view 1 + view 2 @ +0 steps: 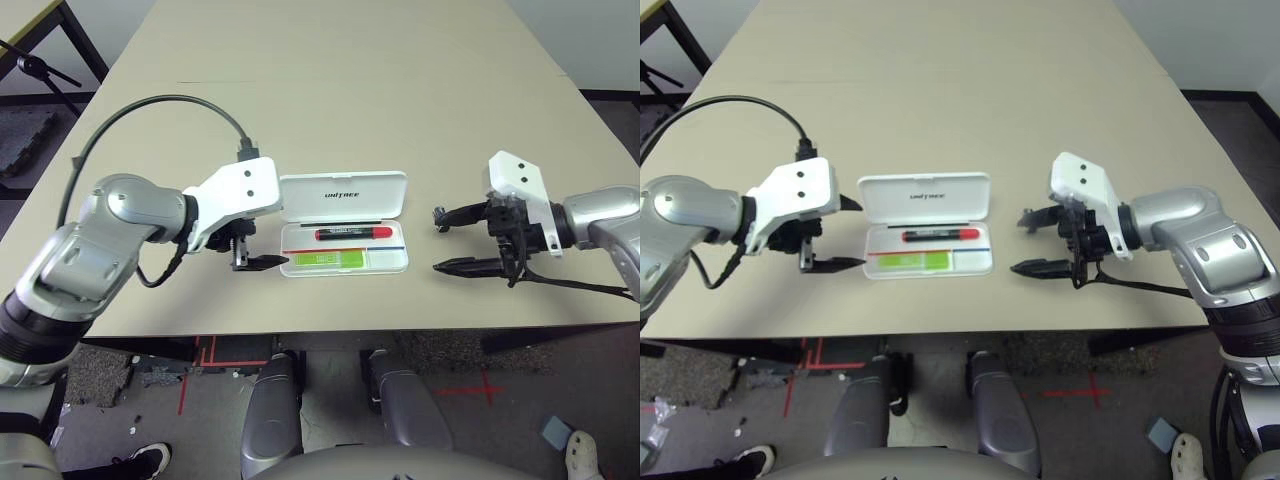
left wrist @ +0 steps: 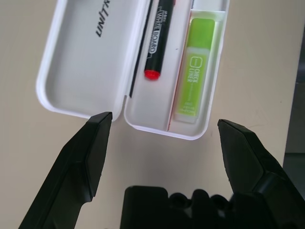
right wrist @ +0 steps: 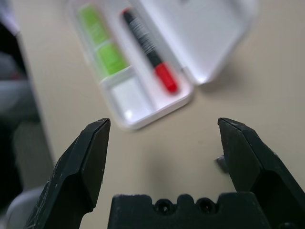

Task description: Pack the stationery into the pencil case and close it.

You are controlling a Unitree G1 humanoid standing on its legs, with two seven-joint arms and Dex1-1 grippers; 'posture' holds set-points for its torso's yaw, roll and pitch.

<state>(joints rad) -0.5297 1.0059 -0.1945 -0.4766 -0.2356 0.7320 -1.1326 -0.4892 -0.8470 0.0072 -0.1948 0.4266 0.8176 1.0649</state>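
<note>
White plastic, the case lay open on the table between the two grippers, its lid flat on the far side. The left gripper stood just beside the case's left end, fingers spread wide and holding nothing; straight ahead of its tips lay the tray, with the marker in the slot next to the lid hinge and the green stick in the outer slot. The right gripper sat apart from the case's right end, fingers also spread and empty, its tips pointing at the tray's vacant corner near the marker's red end
</note>
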